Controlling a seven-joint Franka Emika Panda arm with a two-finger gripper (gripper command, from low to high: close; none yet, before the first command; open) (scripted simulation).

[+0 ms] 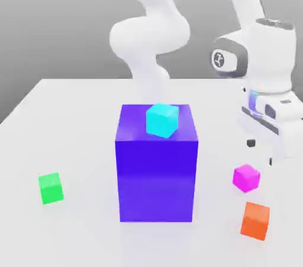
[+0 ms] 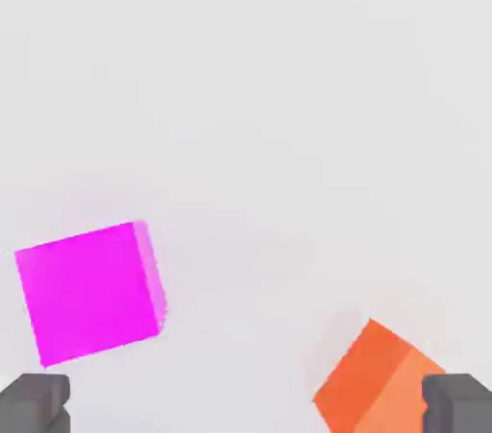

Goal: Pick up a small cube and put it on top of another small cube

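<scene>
Magenta cube is sitting on the white desk on the exterior view's right, just beside the big blue-violet block and a bit up-frame of the orange cube. So that's the one that needs picking.

End effector is hanging right above that spot with its fingers spread wide and nothing between them. In the hand view the two dark fingertips are framing the gap, and the pink cube is sitting close to one fingertip rather than in the middle of the gap, with the orange one crowding the other fingertip. So I'm guessing the end effector is needing a small sideways nudge toward the magenta cube before dropping, otherwise it's risking clipping the orange neighbour. The cube's faces are also looking slightly rotated against the finger line, so a little wrist twist might be helping too.

Green cube is waiting way over on the exterior view's left, well apart, with the blue-violet block and its cyan cube on top standing between. Carrying over or around that is looking like the tricky bit.
</scene>
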